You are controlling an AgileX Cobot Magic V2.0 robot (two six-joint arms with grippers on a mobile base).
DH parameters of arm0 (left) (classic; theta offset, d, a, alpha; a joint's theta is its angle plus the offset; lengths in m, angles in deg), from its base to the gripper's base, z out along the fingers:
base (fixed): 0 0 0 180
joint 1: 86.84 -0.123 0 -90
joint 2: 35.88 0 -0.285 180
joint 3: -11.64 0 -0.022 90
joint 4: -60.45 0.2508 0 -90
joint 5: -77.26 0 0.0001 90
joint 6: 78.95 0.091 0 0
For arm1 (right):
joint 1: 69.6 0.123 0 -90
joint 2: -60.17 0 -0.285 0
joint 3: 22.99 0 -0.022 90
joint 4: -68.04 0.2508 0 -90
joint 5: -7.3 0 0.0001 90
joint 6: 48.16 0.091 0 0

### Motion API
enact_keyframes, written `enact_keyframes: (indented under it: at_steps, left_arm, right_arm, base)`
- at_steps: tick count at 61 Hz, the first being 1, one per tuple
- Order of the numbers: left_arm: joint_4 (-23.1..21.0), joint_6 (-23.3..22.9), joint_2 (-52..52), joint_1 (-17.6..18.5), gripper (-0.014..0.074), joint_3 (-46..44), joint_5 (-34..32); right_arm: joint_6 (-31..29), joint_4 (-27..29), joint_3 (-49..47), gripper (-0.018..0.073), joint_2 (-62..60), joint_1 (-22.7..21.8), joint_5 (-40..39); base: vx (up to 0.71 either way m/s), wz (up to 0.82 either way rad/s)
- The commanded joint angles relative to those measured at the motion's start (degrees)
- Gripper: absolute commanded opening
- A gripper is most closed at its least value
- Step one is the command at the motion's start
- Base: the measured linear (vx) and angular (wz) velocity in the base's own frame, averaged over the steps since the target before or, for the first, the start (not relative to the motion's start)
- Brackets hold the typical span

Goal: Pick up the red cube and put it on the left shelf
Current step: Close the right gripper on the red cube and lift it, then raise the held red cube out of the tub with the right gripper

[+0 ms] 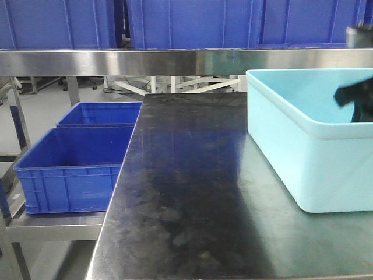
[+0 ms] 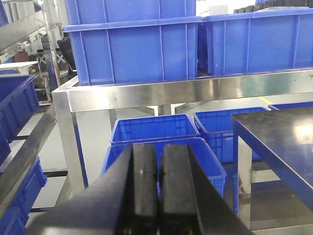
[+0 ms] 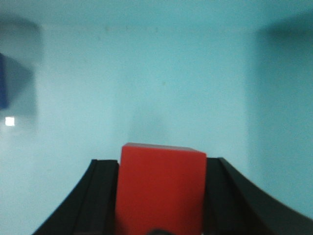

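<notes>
The red cube [image 3: 161, 191] fills the gap between the two black fingers of my right gripper [image 3: 161, 161], which is shut on it inside the light blue tub [image 1: 291, 134]. In the front view that gripper [image 1: 356, 100] shows only as a dark shape over the tub's right side, and the cube is hidden there. The left shelf [image 1: 116, 61] is a stainless-steel rail with large blue bins [image 1: 192, 23] on it, behind the black table. My left gripper [image 2: 160, 146] is shut on nothing, hanging left of the table and facing the left shelf [image 2: 186, 90].
The black-topped table [image 1: 186, 192] carries the light blue tub at its right. Two open blue crates [image 1: 76, 169] sit on a lower rack to the table's left. A steel upright [image 2: 63, 142] and more blue bins [image 2: 14, 103] stand at the far left.
</notes>
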Motion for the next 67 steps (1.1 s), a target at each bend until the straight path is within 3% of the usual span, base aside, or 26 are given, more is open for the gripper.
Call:
enact_keyframes:
  at_steps: [1, 21, 43, 67]
  left_arm:
    - [-0.3, 0.1, -0.5, 0.2, 0.0106, 1.3, -4.8]
    - [-0.3, 0.1, -0.5, 0.2, 0.0106, 1.3, -4.8]
    - [-0.3, 0.1, -0.5, 0.2, 0.0106, 1.3, -4.8]
    - [-0.3, 0.1, -0.5, 0.2, 0.0106, 1.3, -4.8]
  right_arm:
    - [-0.2, -0.7, -1.7, 0.0064, -6.5, -0.1, -3.1]
    - [-0.2, -0.7, 1.3, 0.0057, -28.8, -0.1, -4.2]
    - [-0.2, -0.6, 13.8, 0.0057, -54.2, 1.4, -5.8]
    - [-0.2, 3.6, 19.1, 0.0057, -56.6, 10.5, -3.3]
  base:
    - [0.0, 0.0]
    - [0.0, 0.0]
    - [0.0, 0.0]
    - [-0.01, -0.03]
